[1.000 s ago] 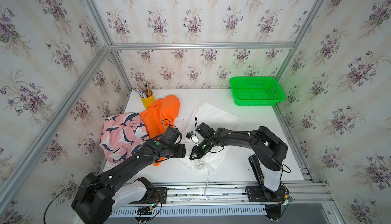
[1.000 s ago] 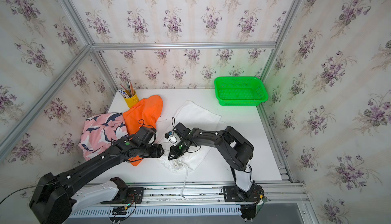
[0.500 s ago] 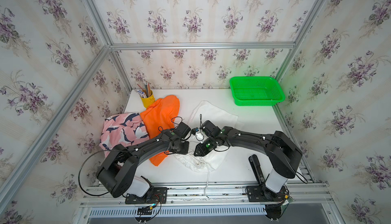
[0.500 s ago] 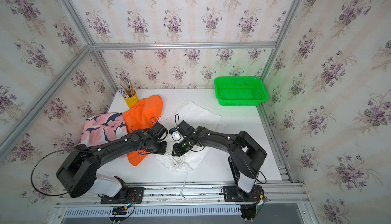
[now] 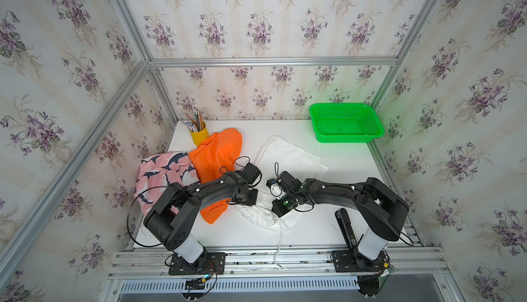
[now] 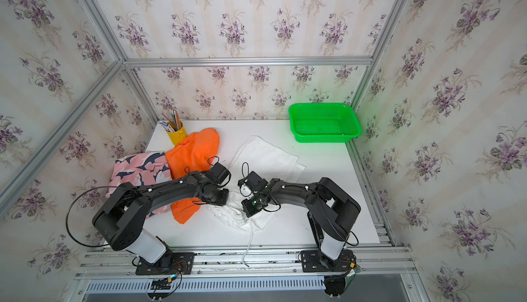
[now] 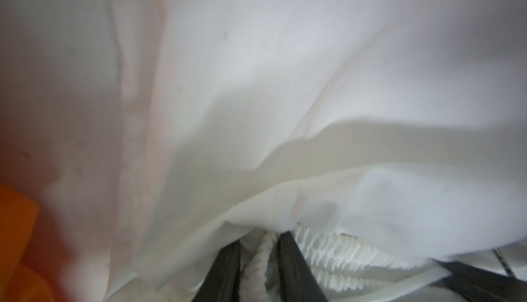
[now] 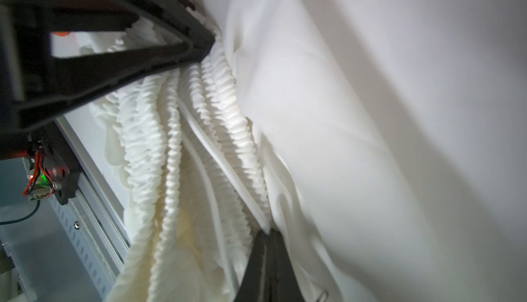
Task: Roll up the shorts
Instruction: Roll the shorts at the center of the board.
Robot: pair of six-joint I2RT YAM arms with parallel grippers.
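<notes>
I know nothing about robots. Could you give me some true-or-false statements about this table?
1. The green plastic mesh basket holds rolled shorts. False: it is empty.
2. The left gripper and the right gripper both pinch the gathered waistband of the plain white cloth shorts. True.
3. The bright orange cloth shorts lie between the white pair and the pink shark-print shorts. True.
4. The yellow cup of pencils stands beside the basket. False: it stands in the opposite far corner, by the orange shorts.

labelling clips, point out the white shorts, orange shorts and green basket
white shorts (image 5: 288,155), in a top view, flat upper panel
orange shorts (image 5: 216,155), in a top view, middle of cloth
green basket (image 5: 345,138), in a top view, front wall
</notes>
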